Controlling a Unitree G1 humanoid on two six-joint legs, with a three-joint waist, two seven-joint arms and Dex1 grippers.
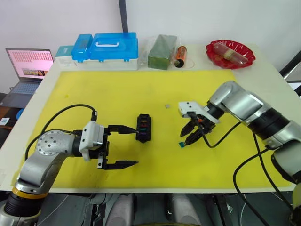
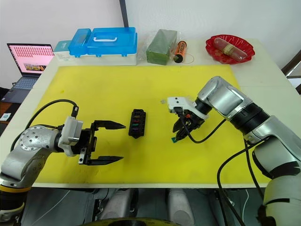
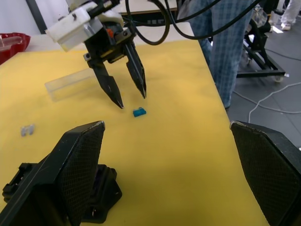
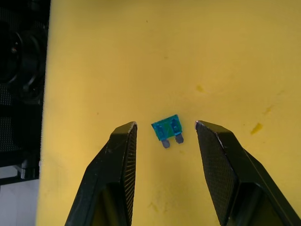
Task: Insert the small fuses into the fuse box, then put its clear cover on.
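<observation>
Teal fuse (image 4: 168,129) lies untouched between right pincer's (image 4: 164,141) spread fingers.

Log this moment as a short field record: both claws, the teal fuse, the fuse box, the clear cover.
left claw: open, empty, beside the fuse box
right claw: open, straddling the teal fuse, not gripping
teal fuse: flat on the yellow mat
fuse box: on the mat, some slots filled
clear cover: lying on the mat, off the box

Matt yellow mat (image 1: 141,89), translucent plastic teal fuse (image 4: 168,128)
</observation>
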